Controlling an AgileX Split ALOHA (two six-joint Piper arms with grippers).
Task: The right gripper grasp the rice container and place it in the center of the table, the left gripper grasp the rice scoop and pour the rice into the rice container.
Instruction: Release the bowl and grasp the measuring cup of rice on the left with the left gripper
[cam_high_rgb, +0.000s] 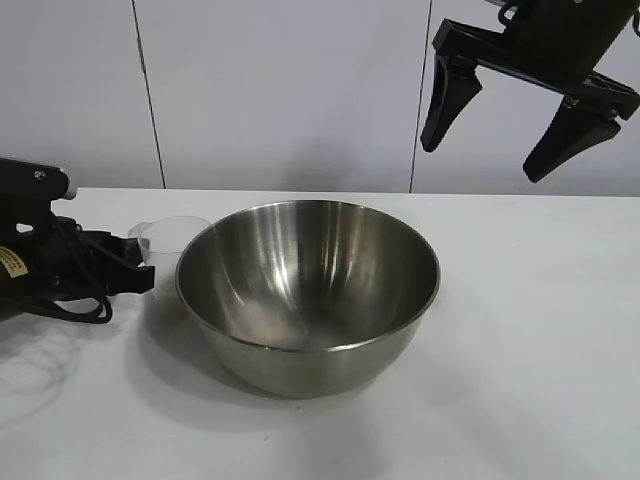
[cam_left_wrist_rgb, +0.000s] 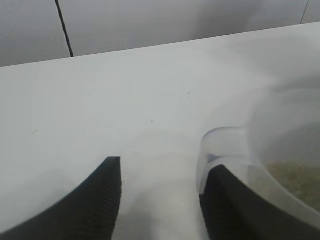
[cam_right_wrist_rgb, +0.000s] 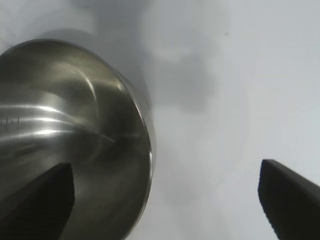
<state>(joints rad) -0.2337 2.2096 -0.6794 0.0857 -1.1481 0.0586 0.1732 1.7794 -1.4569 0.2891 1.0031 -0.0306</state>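
Observation:
The rice container (cam_high_rgb: 308, 290), a wide shiny steel bowl, stands in the middle of the white table (cam_high_rgb: 540, 350) and looks bare inside. Just left of it stands the rice scoop (cam_high_rgb: 175, 235), a small clear plastic cup. My left gripper (cam_high_rgb: 140, 268) lies low at the scoop's left side. In the left wrist view its jaws (cam_left_wrist_rgb: 162, 167) are apart over bare table, and one finger (cam_left_wrist_rgb: 225, 205) rests against the scoop (cam_left_wrist_rgb: 280, 150), which holds pale rice (cam_left_wrist_rgb: 295, 180). My right gripper (cam_high_rgb: 483, 160) hangs open high above the table's back right. It holds nothing, and the bowl (cam_right_wrist_rgb: 75, 125) lies below one finger.
A pale panelled wall (cam_high_rgb: 280, 90) runs behind the table's back edge. White tabletop stretches to the right of the bowl and in front of it. The left arm's black cables (cam_high_rgb: 70, 300) hang above the table at the far left.

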